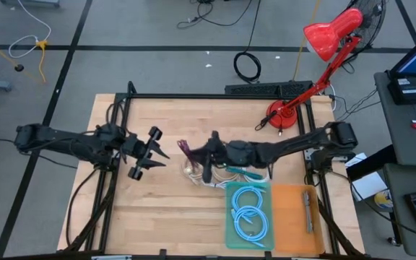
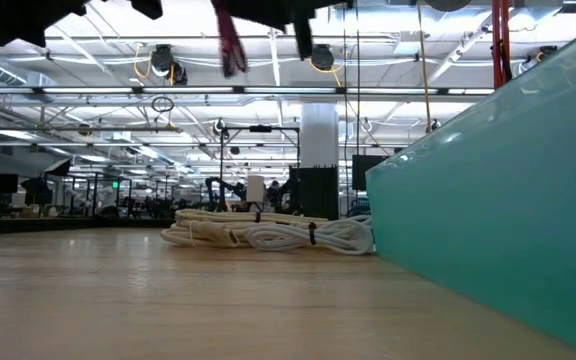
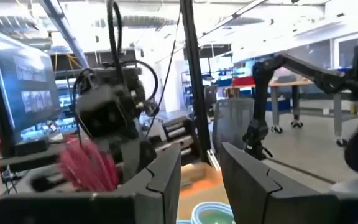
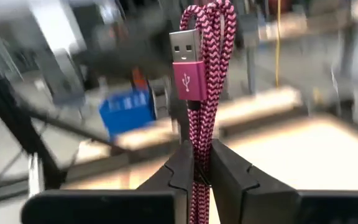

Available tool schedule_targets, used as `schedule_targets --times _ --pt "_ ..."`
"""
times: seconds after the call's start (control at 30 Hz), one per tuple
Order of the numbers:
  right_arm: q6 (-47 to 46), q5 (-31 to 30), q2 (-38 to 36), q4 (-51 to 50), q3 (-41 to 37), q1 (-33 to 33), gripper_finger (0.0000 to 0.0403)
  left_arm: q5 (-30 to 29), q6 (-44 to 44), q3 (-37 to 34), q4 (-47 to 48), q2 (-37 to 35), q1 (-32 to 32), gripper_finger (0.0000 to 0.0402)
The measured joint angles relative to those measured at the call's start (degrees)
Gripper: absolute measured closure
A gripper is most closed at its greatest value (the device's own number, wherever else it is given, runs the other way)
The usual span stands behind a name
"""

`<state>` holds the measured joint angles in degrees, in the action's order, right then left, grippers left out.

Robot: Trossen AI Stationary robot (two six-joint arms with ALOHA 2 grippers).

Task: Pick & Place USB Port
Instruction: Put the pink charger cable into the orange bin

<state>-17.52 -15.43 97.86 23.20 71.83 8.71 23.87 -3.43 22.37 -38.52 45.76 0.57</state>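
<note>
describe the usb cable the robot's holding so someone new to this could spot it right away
Start at the wooden table and follow the right arm to the middle, where the right gripper is shut on a bundled pink braided USB cable. It hangs in the air, metal plug showing, unlike the white cables on the table and blue cables in the teal tray.

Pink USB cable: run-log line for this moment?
right claw: shut on pink USB cable, lifted | left claw: open, empty | teal tray: blue cable
</note>
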Motion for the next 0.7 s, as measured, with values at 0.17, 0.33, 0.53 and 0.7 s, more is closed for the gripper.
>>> schedule_targets --times 0.17,0.33,0.53,0.7 --pt "-16.0 -0.9 -5.0 -20.8 0.0 2.3 0.0379 -3.7 -2.1 0.0 5.6 -3.1 0.3 0.0284" --pt "-32.5 0.8 -10.3 -36.0 0.0 5.7 0.0376 -5.7 -2.5 0.0 7.0 -3.5 0.3 0.0284" --pt "-54.4 -0.4 -17.5 -52.8 0.1 11.6 0.0385 -6.0 -2.5 0.0 7.3 -3.4 0.3 0.0284" --pt "-74.1 -3.8 -22.5 -70.5 0.1 19.7 0.0386 -6.0 -2.6 0.0 8.0 -3.4 0.3 0.0284"
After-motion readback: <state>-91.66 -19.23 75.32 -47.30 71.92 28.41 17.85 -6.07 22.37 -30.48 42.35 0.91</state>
